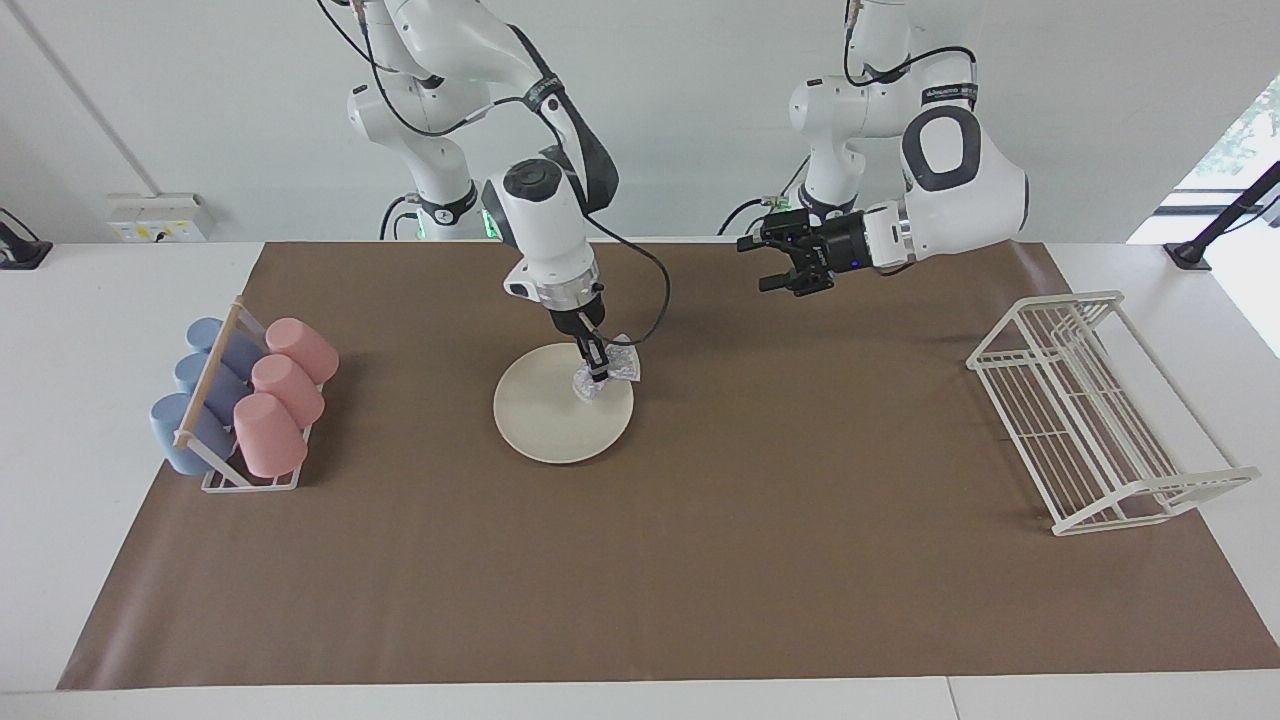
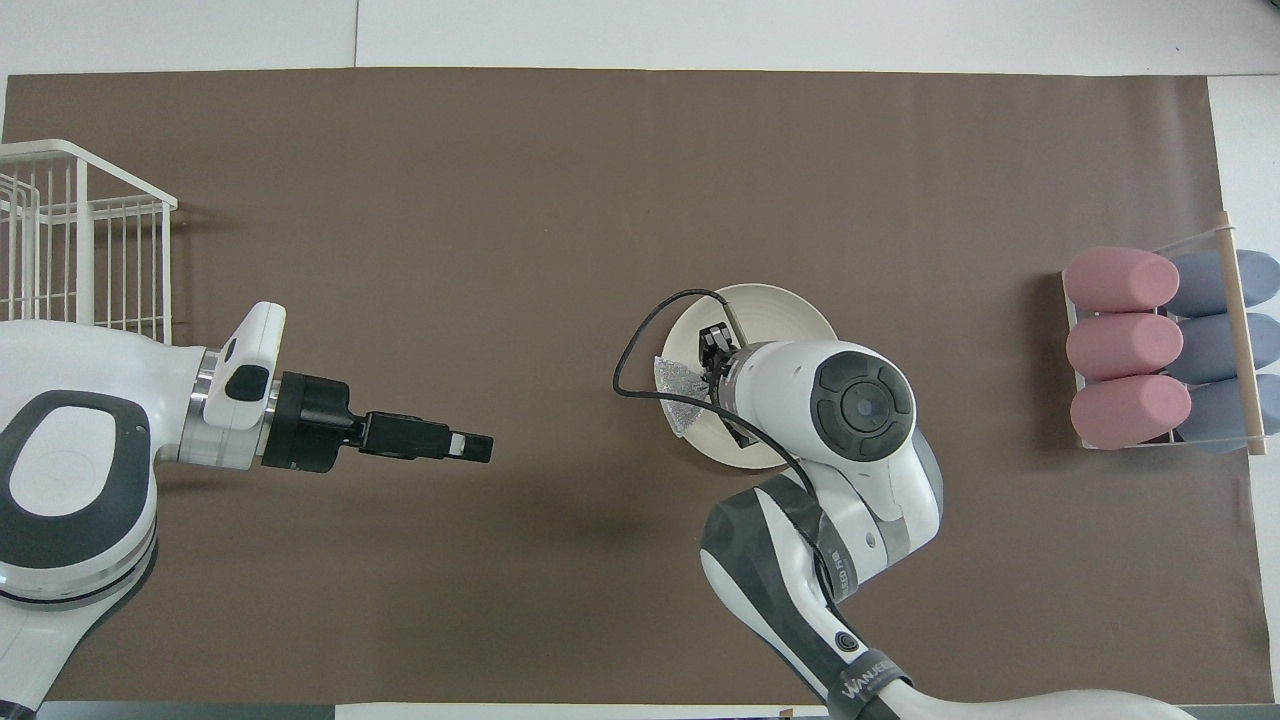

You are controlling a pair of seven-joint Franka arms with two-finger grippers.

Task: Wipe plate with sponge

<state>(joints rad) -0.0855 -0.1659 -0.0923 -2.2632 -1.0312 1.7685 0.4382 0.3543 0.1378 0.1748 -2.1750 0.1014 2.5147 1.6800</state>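
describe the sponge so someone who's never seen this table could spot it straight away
Start at the brown mat and find the round cream-white plate near its middle. At the plate's rim nearest the robots, the right gripper pinches a small, wrinkly, silvery mesh sponge. It is the only shiny, crumpled thing here.
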